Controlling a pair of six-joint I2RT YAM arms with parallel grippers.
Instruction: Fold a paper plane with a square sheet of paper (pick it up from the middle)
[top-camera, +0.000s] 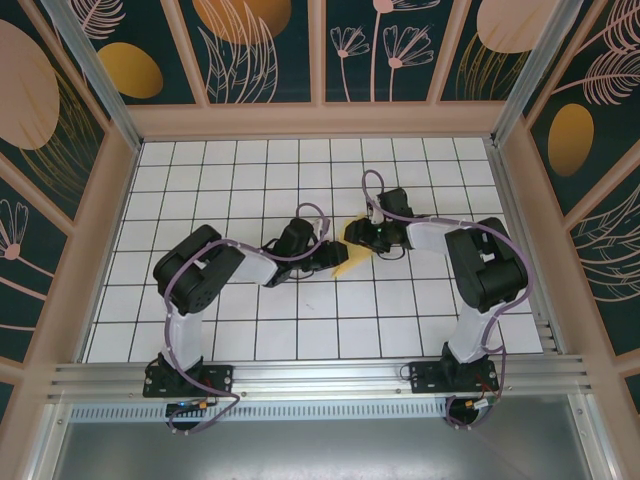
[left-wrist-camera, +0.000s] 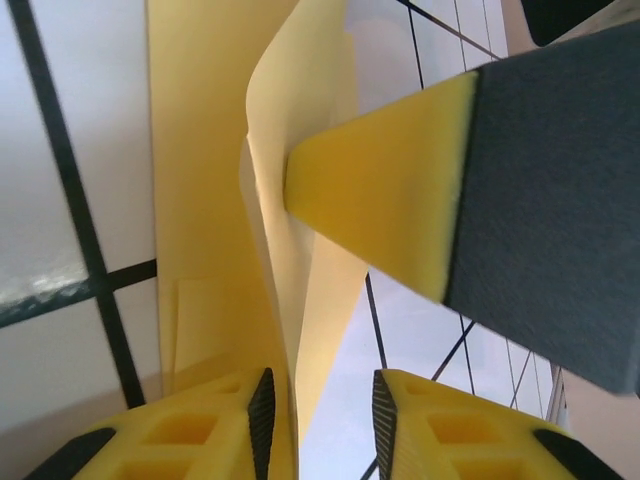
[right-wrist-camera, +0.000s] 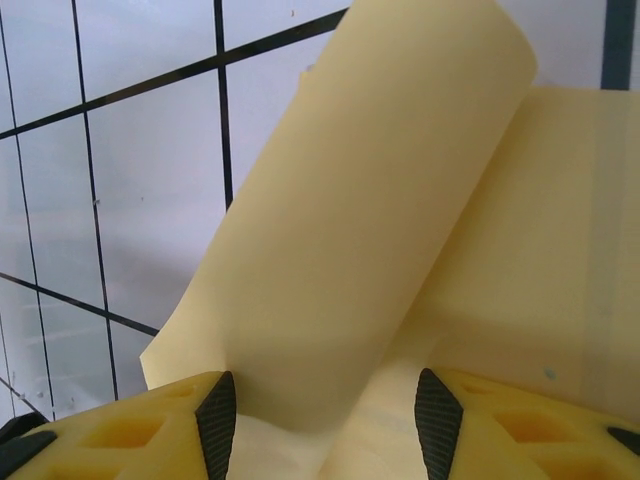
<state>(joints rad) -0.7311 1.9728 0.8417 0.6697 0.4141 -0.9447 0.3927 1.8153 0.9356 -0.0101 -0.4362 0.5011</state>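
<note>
The yellow sheet of paper lies partly folded at the table's middle, between both grippers. In the left wrist view a raised fold of the paper stands between the parted jaws of my left gripper, close against the left pad. One finger of my right gripper presses against that fold from the right. In the right wrist view a curled flap of the paper rises between the wide-apart jaws of my right gripper. From above, the left gripper and the right gripper nearly meet over the paper.
The white gridded table is ringed by a wooden frame with patterned walls behind it. Both arm bases sit on the metal rail at the near edge. Bare tiles lie all round the paper.
</note>
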